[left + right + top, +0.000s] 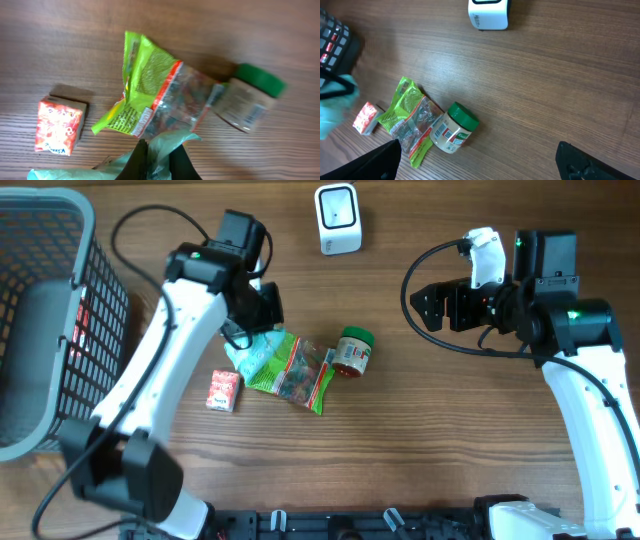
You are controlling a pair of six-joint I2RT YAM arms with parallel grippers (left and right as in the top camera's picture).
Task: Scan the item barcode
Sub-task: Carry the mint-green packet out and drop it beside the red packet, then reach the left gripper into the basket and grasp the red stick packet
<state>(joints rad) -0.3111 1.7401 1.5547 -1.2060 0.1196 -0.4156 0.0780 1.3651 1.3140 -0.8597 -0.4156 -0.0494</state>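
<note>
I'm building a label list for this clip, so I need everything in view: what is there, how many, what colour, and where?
basket: one, grey wire, left edge of the table
scanner: one, white, top centre
pale green packet: one, in the left gripper, just left of the snack bag
snack bag: one, green and clear with red trim, lying flat at centre
jar: one, green lid, on its side right of the snack bag
small box: one, red-orange, left of the snack bag
table: one, brown wood
left gripper: one, black, shut on the pale green packet
right gripper: one, black, open, holding nothing, above the table at right
</note>
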